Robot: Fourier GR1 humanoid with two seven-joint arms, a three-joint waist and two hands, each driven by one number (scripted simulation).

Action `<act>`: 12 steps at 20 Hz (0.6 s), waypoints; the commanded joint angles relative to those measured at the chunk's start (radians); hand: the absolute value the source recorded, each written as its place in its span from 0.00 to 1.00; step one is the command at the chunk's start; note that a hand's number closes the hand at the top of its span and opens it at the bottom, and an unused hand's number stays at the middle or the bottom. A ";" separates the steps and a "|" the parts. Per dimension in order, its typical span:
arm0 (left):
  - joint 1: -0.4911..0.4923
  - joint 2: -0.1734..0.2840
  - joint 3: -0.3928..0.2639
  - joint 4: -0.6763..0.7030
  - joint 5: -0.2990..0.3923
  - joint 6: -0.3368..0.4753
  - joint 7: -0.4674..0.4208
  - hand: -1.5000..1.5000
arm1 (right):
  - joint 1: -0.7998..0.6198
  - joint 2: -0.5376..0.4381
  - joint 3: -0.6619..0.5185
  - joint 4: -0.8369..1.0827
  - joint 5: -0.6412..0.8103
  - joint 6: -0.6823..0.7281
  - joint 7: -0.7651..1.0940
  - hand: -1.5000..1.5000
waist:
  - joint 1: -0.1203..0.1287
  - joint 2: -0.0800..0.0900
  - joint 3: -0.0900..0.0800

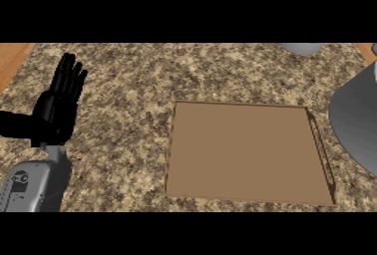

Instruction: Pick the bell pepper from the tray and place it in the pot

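- The left hand (pixel 63 97) is seen at the left, resting, with fingers straight up and pressed together (nothing is held in it).
- The right hand is not seen at all.
- The tray (pixel 250 152) lies on the desk (pixel 140 74), well to the right of the left hand, and no bell pepper is seen on it.
- A grey curved shape (pixel 358 122), maybe the pot, is cut off just past the tray.
- The pepper should be found first, before anything is reached for.

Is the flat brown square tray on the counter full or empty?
Empty: the flat brown square tray shows only its bare base inside the raised rim; no bell pepper lies on it.
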 commanded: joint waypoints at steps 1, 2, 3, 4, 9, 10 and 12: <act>0.031 -0.002 -0.004 0.005 0.012 -0.026 -0.017 0.50 | -0.086 -0.019 0.041 0.185 0.018 0.100 0.030 1.00 | 0.018 0.006 0.006; 0.035 -0.016 -0.016 -0.013 0.005 -0.019 -0.029 0.50 | -0.076 -0.007 0.045 0.206 0.009 0.139 0.022 0.00 | 0.016 0.005 0.006; -0.010 -0.022 -0.008 0.034 -0.005 0.002 -0.029 0.50 | -0.138 0.014 0.068 0.235 0.026 0.126 0.032 0.00 | 0.019 0.009 0.007; 0.012 -0.016 -0.003 0.020 -0.014 0.005 -0.042 0.50 | -0.121 -0.004 0.071 0.266 0.032 0.145 -0.015 0.00 | 0.013 0.006 0.007; 0.017 0.004 0.002 -0.004 -0.001 -0.013 -0.001 0.50 | -0.161 0.025 0.089 0.301 0.026 0.167 -0.159 0.00 | 0.003 0.002 0.006; 0.026 0.008 0.012 0.005 -0.003 -0.014 -0.029 0.50 | -0.147 0.010 0.064 0.328 0.012 0.150 -0.216 0.00 | 0.002 0.003 0.007; 0.000 0.024 0.025 -0.023 0.010 -0.012 0.017 0.50 | -0.173 0.024 0.027 0.333 -0.041 0.196 -0.233 0.00 | 0.002 0.001 0.007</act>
